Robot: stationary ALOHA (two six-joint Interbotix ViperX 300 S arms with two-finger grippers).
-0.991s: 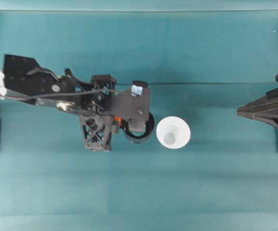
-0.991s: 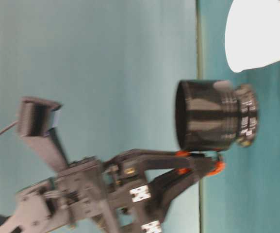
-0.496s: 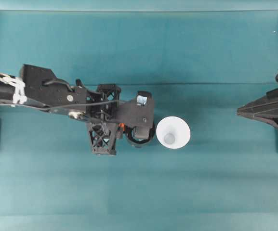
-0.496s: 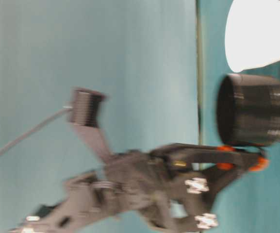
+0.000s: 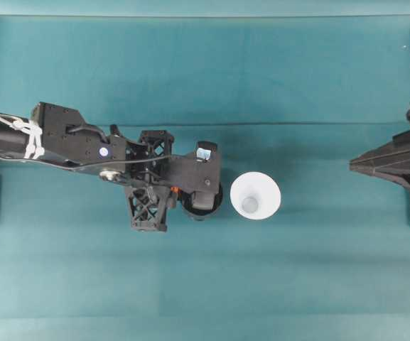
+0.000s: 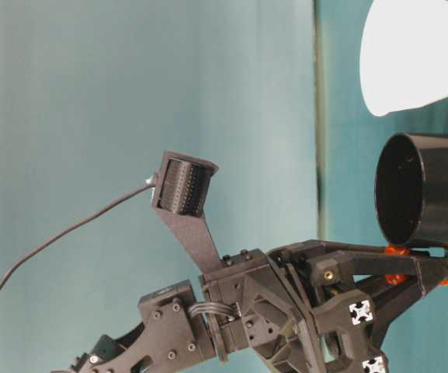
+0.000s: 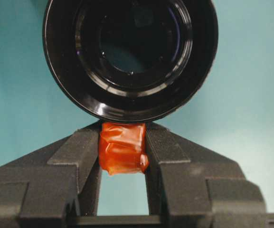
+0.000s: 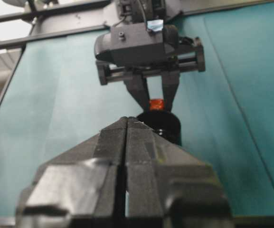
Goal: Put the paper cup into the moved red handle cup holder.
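**Holder pinched by its tab, cup waiting alongside**

Left gripper (image 7: 122,152) jaws are clamped on the orange-red tab of the glossy black round cup holder (image 7: 129,57). Beyond its far side stands the thin white paper cup (image 5: 255,196) (light, crushable, so grip gently below the rim). Right gripper (image 8: 126,142) jaws are pressed together, empty.

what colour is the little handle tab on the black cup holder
Orange-red handle tab, clearest in the left wrist view, pinched by the left claw.
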